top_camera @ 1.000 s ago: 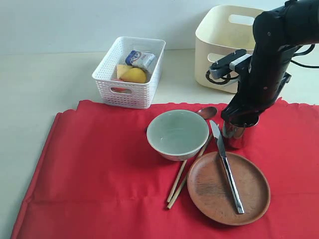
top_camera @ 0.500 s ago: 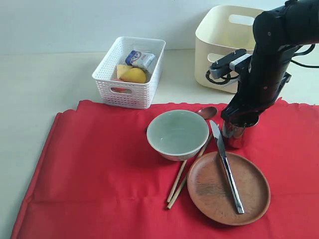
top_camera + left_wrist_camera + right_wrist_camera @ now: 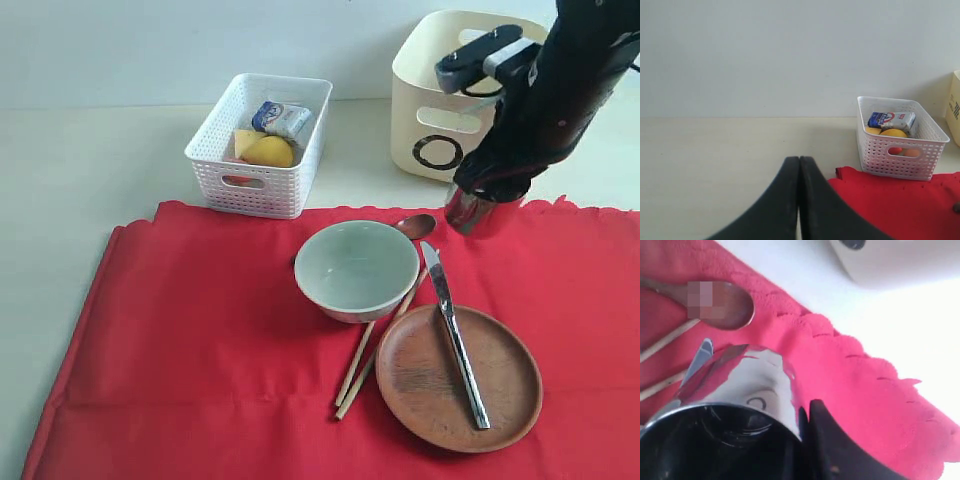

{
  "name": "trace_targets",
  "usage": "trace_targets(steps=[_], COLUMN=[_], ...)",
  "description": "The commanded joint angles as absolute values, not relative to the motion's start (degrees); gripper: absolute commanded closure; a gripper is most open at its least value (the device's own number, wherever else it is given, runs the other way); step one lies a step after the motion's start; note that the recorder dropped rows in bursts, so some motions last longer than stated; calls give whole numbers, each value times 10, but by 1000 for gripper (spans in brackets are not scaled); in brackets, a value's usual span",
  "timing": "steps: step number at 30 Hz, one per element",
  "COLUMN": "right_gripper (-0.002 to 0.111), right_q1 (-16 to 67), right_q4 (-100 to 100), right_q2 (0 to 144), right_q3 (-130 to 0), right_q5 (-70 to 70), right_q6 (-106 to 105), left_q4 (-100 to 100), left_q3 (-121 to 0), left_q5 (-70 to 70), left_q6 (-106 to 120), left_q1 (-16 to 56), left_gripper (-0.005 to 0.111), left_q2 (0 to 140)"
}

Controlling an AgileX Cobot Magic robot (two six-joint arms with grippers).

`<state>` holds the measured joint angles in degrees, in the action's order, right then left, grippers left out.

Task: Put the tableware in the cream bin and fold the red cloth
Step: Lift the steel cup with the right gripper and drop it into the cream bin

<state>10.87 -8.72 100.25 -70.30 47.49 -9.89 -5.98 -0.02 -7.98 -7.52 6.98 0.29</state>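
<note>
Red cloth [image 3: 200, 330] is cut off at the bottom edge. Spoon [image 3: 415, 226] handle hidden behind bowl [image 3: 357, 268]. Cream bin [image 3: 420, 85] partly behind the right arm. Left gripper [image 3: 799, 161] pressed closed, empty. Right gripper [image 3: 486, 192] clamps steel cup [image 3: 478, 213] at its rim, upper right, before the bin. Counts: one bowl, two chopsticks [image 3: 362, 368], one knife [image 3: 455, 335], one plate [image 3: 420, 380].

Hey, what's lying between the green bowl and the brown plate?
The pair of wooden chopsticks lies diagonally on the red cloth between the green bowl and brown plate. The steel knife tip reaches there too. The exterior view shows this.
</note>
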Motion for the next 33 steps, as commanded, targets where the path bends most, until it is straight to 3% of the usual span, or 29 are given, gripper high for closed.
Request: trace_targets(steps=[1, 15, 25, 33], right_gripper=[108, 108, 108, 108], right_q1=[105, 95, 9, 2], right_q4=[-84, -156, -176, -176], right_q2=[948, 901, 971, 1027], right_q3=[-702, -702, -702, -702], right_q5=[425, 187, 144, 112], right_q6=[-102, 62, 208, 216], left_q4=[-58, -58, -58, -58], left_q3=[0, 0, 0, 0], left_q5=[-79, -79, -79, -79], left_q6=[-75, -76, -75, -77], left_q1=[74, 74, 74, 74], left_gripper=[106, 106, 106, 106], left_q2=[0, 0, 0, 0])
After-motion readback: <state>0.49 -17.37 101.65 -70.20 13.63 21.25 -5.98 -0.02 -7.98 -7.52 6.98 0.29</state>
